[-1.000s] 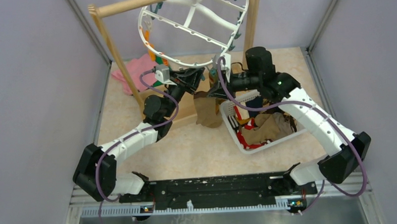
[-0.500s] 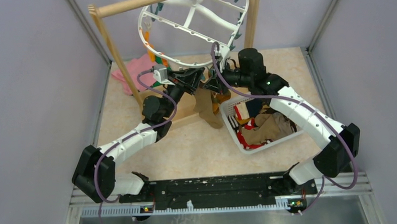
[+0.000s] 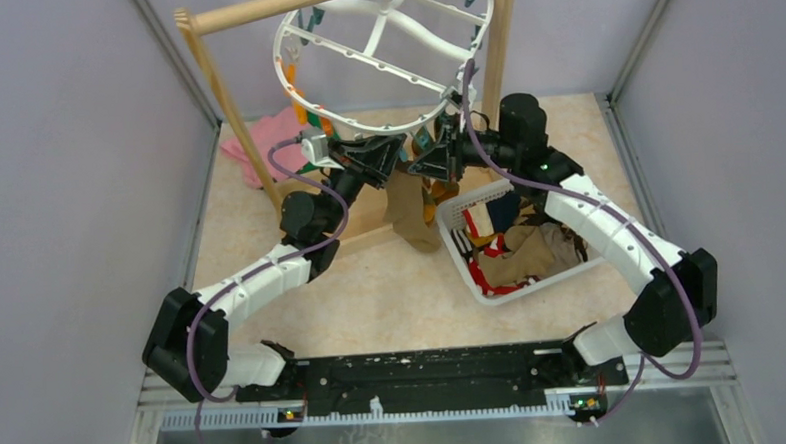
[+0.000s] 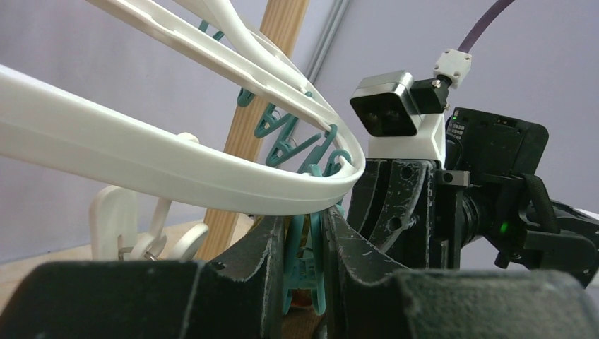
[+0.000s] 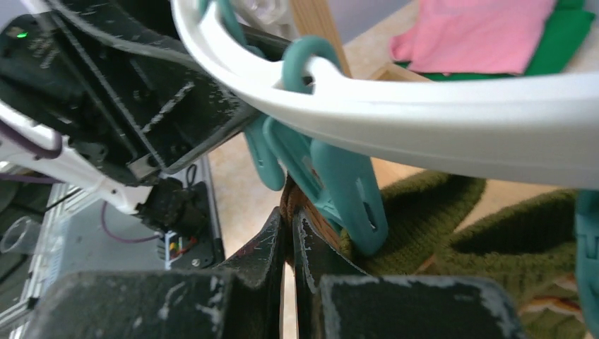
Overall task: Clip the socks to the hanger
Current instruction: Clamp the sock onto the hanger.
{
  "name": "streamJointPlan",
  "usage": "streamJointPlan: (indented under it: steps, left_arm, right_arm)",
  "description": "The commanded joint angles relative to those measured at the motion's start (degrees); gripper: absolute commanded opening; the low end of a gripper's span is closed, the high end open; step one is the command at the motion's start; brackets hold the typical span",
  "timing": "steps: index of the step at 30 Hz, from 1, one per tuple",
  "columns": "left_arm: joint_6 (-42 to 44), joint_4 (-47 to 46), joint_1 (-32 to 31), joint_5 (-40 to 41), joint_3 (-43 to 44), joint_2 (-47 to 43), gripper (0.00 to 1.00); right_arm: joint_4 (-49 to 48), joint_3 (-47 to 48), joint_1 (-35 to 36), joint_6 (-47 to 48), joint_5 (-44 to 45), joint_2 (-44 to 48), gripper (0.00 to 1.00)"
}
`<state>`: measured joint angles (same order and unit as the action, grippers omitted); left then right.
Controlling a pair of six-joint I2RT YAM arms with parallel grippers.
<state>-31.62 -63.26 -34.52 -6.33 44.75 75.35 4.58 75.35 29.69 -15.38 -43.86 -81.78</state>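
The white oval hanger hangs from the wooden rack, its rim crossing the left wrist view and the right wrist view. My left gripper is shut on a teal clip under the rim. My right gripper is shut on the cuff of an olive-brown sock, holding it at the mouth of a teal clip. The sock hangs down below the two grippers. More socks lie in the white basket.
The white slotted basket stands right of the hanging sock. The wooden rack's posts and base stand behind and under the grippers. Pink and green cloths lie at the back left. Grey walls close in the sides.
My right gripper has kept the sock up at the hanger's rim, close to my left gripper. The left gripper has stayed at the clip.
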Motion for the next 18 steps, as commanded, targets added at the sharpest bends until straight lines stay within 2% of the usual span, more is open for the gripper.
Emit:
streamJointPlan:
  steps: [1,4,9,18]
  left_arm:
    - [-3.2,-5.7,0.7,-0.4,-0.2,-1.5,0.08]
    - [-4.1,-5.9,0.8,-0.7,-0.3,-1.6,0.08]
    - [-6.2,-6.9,1.0,-1.6,-0.3,-1.5,0.08]
    - [-9.4,-8.3,1.5,-2.7,-0.4,-1.0,0.08]
  right_arm:
    - [-12.9,-1.8,-1.1,-7.9,-10.1,2.7,0.00]
    - [-16.4,-2.1,-1.4,-10.7,-12.9,2.6,0.00]
    - [-17.6,-2.6,-1.8,-12.6,-11.2,2.4,0.00]
    - [-10.1,-2.0,-3.1,-9.0,-2.6,2.6,0.00]
